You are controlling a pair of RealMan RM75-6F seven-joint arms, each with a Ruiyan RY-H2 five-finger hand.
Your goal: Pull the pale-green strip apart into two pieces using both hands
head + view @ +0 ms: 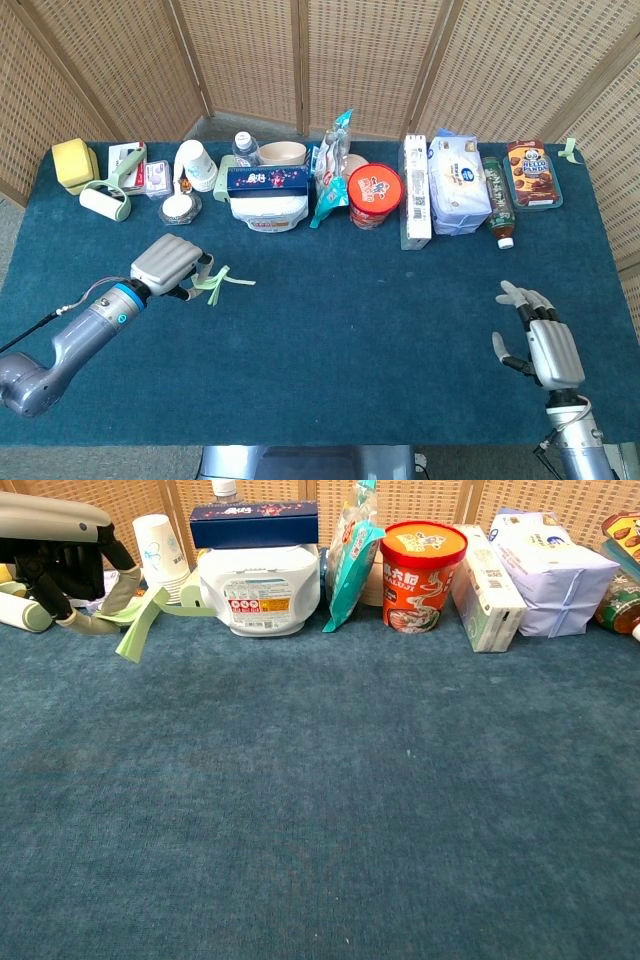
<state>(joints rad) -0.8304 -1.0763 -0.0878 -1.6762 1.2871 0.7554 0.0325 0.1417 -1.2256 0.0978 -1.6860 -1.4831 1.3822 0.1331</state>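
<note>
A thin pale-green strip (222, 284) hangs from my left hand (170, 266), which grips one end of it over the left part of the blue table. In the chest view the same strip (141, 627) dangles from the left hand (62, 555) at the top left corner. My right hand (543, 338) hovers near the front right of the table with its fingers spread and nothing in them; it is far from the strip and does not show in the chest view.
A row of goods lines the far edge: a paper cup stack (197, 163), a white tub (259, 588) under a blue box, a teal snack bag (350, 558), a red noodle cup (424, 561), tissue packs (553, 570) and a cookie tray (532, 173).
</note>
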